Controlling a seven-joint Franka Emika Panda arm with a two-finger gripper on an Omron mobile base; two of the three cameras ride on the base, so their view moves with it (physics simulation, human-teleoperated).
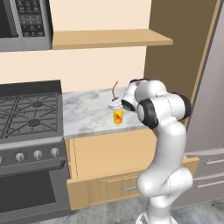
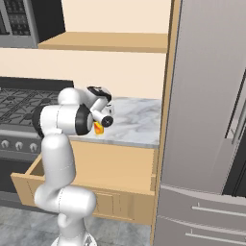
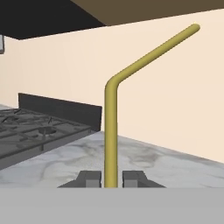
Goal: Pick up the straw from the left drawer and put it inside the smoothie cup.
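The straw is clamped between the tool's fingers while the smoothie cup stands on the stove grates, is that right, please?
Not quite: the smoothie cup stands on the marble counter beside the stove, as the left base view shows. The straw is indeed clamped by the tool.

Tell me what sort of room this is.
A rendered home kitchen, it seems: a black gas stove with knobs, a grey-veined marble counter over an open light-wood drawer, and a tall steel fridge.
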